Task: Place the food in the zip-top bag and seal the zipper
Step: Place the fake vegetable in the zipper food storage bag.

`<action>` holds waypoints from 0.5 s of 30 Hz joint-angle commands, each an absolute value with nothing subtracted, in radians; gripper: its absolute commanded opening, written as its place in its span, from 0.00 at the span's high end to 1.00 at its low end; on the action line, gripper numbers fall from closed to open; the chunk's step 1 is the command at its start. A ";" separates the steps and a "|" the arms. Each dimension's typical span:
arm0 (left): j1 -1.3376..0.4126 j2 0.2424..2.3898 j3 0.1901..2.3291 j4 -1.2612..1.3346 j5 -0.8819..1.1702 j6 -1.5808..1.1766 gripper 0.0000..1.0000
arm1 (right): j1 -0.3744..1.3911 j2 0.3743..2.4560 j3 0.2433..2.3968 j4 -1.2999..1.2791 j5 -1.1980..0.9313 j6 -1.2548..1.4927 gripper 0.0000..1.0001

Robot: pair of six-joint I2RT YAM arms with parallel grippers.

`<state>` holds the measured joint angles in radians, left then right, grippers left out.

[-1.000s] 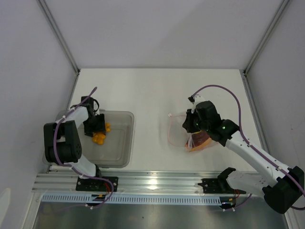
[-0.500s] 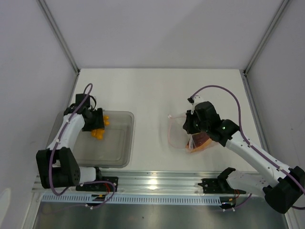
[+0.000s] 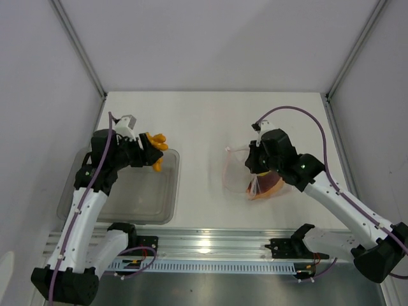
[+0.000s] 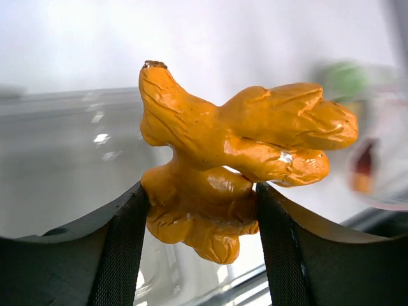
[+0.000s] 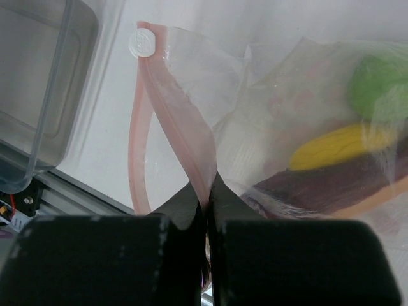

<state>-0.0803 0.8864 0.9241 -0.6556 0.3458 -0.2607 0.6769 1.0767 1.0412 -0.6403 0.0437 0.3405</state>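
Observation:
A lumpy yellow-orange piece of food [image 4: 223,159] is pinched between the jaws of my left gripper [image 4: 201,204]. In the top view that gripper [image 3: 148,153] holds the piece [image 3: 157,148] in the air over the grey bin's far right corner. My right gripper [image 5: 207,191] is shut on the pinkish zipper [image 5: 145,121] of the clear zip-top bag [image 3: 237,172], holding its mouth open toward the left. Inside the bag lie a lime-green fruit [image 5: 379,86], a yellow piece [image 5: 338,143] and a dark-red and orange slice [image 3: 268,186].
The grey translucent bin [image 3: 121,201] sits at the near left, seen also in the right wrist view [image 5: 44,83]. A metal rail [image 3: 204,245] runs along the near edge of the white table. White walls close in the far and side edges.
My left arm has lifted the yellow-orange food out of the bin and swung it up and to the right. The right gripper has kept its hold on the bag and barely moved.

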 commanded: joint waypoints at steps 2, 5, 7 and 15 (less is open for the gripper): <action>-0.173 0.748 0.919 -0.367 0.529 -0.400 0.69 | 0.683 1.094 1.149 -0.666 0.022 0.370 1.00; -0.199 0.689 0.876 -0.164 0.583 -0.478 0.67 | 0.684 1.103 1.184 -0.664 -0.037 0.394 1.00; -0.224 0.663 0.845 -0.073 0.601 -0.529 0.67 | 0.684 1.115 1.207 -0.664 -0.083 0.414 1.00; -0.370 0.670 0.790 0.302 0.644 -0.588 0.66 | 0.684 1.140 1.244 -0.646 -0.294 0.494 1.00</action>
<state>-0.3233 0.6613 0.7971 0.0925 0.6037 -0.5491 0.6781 1.1404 1.1931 -0.6758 -0.1722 0.4408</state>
